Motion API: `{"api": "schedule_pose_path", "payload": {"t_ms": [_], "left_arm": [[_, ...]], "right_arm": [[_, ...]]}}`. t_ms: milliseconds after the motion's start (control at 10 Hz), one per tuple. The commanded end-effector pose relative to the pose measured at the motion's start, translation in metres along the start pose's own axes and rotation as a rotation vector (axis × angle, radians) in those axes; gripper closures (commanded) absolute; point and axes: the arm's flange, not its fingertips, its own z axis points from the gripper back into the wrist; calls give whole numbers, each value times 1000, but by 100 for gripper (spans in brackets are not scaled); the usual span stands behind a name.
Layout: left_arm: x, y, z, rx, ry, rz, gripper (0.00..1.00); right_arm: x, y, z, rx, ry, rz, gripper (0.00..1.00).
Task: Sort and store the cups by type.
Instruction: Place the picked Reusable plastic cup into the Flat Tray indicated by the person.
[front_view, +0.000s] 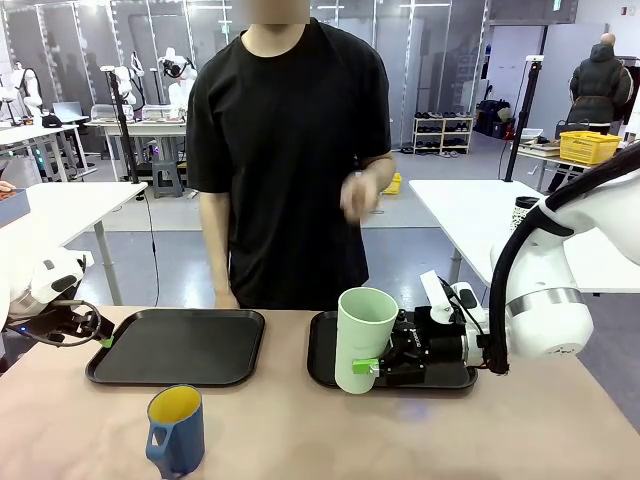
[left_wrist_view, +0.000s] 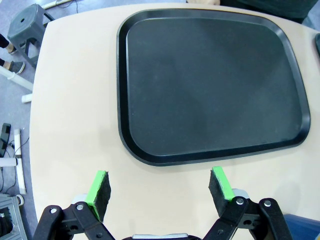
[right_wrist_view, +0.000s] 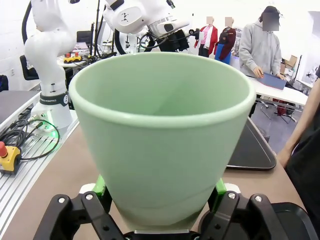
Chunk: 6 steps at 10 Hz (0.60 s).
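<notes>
A pale wooden table (front_view: 300, 440) stands in an open lab hall, with a person in a black T-shirt (front_view: 290, 150) at its far edge, one hand (front_view: 357, 200) raised at chest height.

The right gripper (front_view: 368, 368) is clamped on the mint-green tumbler (front_view: 363, 335) low on its wall. In the right wrist view its green pads (right_wrist_view: 99, 184) press the base of the tumbler (right_wrist_view: 160, 135) from both sides. The tumbler is about upright, mouth up, at the near left corner of the right black tray (front_view: 322, 360). Whether its base touches the tray cannot be told. The right arm lies low across that tray from the table's right side.

The left gripper (left_wrist_view: 160, 187) is spread wide with nothing between its pads (left_wrist_view: 100, 187). It hangs over bare table just off the rim of the left black tray (left_wrist_view: 210, 85), near the table's left edge.

The blue mug (front_view: 176, 430), yellow inside, stands upright near the table's near edge, in front of the left tray's near right corner and well apart from both grippers.
</notes>
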Motion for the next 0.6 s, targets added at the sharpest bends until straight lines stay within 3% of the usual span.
{"api": "schedule_pose_path", "payload": {"t_ms": [0, 500], "left_arm": [[0, 1, 0, 1, -2, 2, 0], [0, 1, 0, 1, -2, 2, 0]], "right_arm": [[1, 0, 0, 9, -4, 6, 35], [1, 0, 0, 9, -4, 6, 35]]}}
